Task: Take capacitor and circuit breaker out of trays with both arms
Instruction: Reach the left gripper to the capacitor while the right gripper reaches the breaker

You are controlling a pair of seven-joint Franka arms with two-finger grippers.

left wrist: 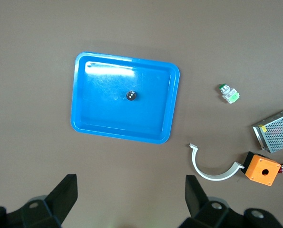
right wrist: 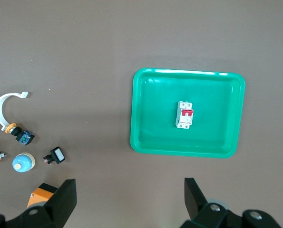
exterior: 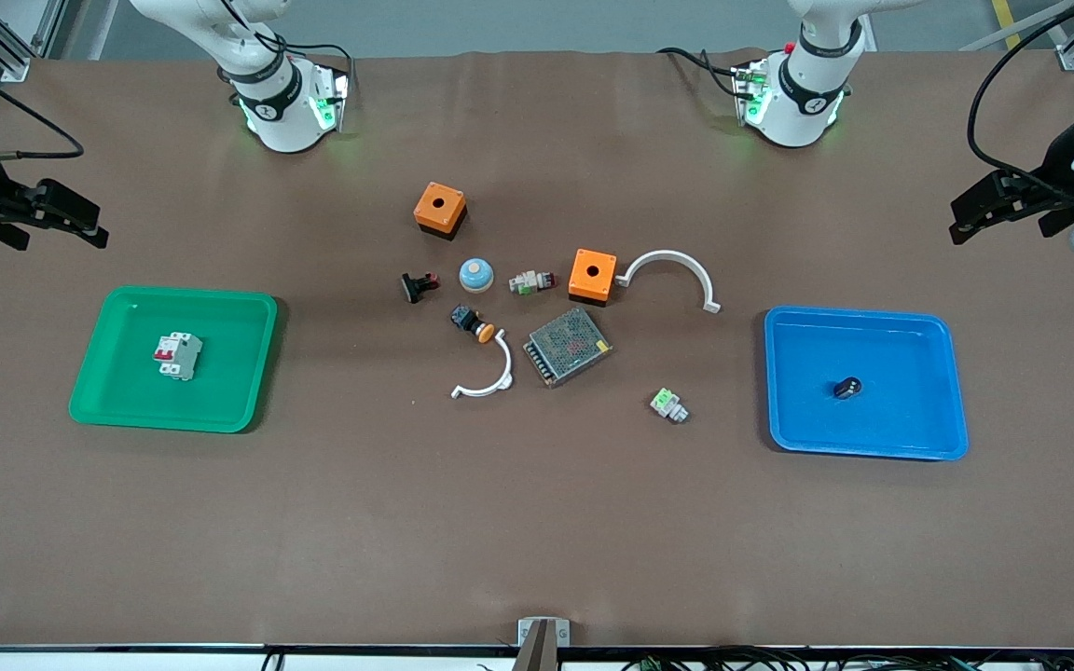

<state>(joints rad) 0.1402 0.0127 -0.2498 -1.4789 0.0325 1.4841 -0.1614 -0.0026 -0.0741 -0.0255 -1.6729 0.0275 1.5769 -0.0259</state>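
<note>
At nine o'clock of the table, my right gripper hangs released, above the green tray holding the circuit breaker. At three o'clock my left gripper hangs released, above the blue tray holding the capacitor. Nothing's picked; I judge both must descend next.

Circuit breaker lies in green tray toward the right arm's end; capacitor lies in blue tray toward the left arm's end. Left gripper and right gripper hang open above the trays
</note>
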